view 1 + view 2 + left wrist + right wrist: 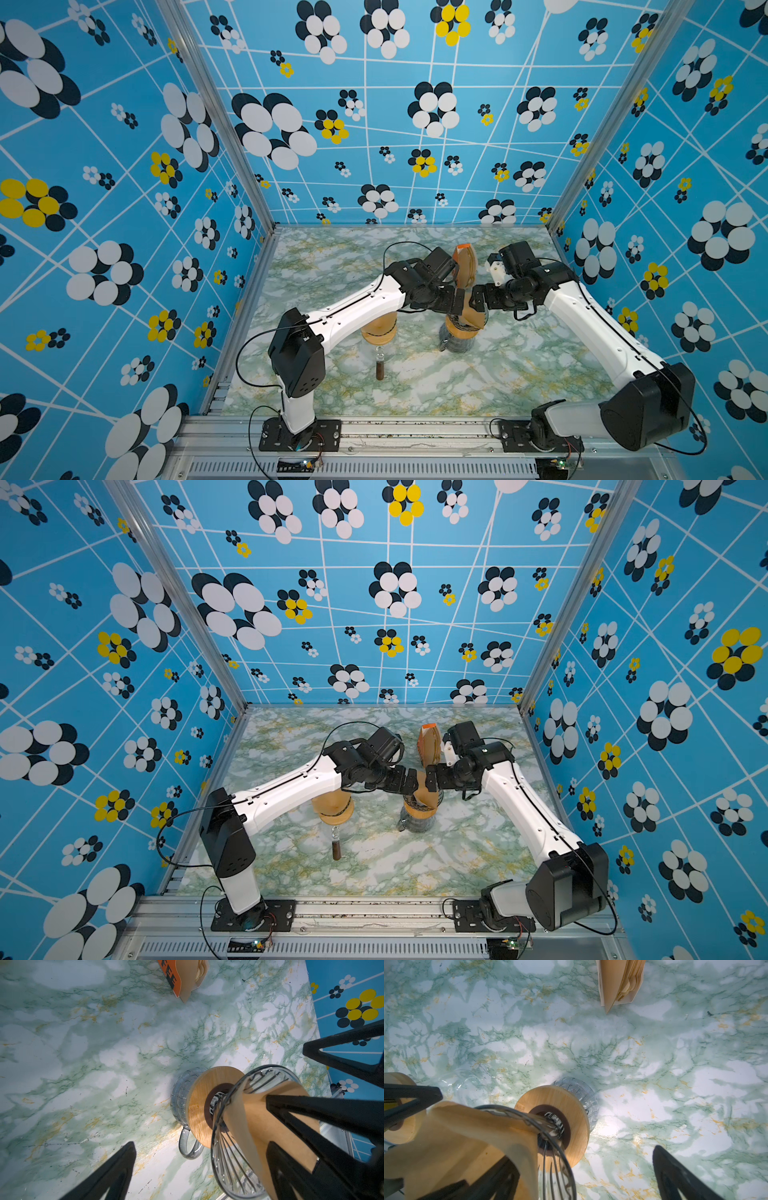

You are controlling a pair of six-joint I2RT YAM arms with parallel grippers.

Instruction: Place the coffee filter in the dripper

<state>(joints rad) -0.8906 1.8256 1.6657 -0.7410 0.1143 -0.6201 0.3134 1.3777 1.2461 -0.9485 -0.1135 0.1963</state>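
Note:
The dripper is a clear glass cone with a round wooden collar, standing on a glass mug mid-table. A brown paper coffee filter stands in the cone, leaning on one side and rising above the rim. In both top views the left gripper and right gripper face each other over it. Both are open wide. One finger of the left gripper lies against the filter. One finger of the right gripper sits inside the filter's open mouth.
An orange pack of filters stands behind the dripper. A second glass vessel with a wooden collar sits under the left arm, with a small brown piece in front of it. Patterned walls close in the marble table.

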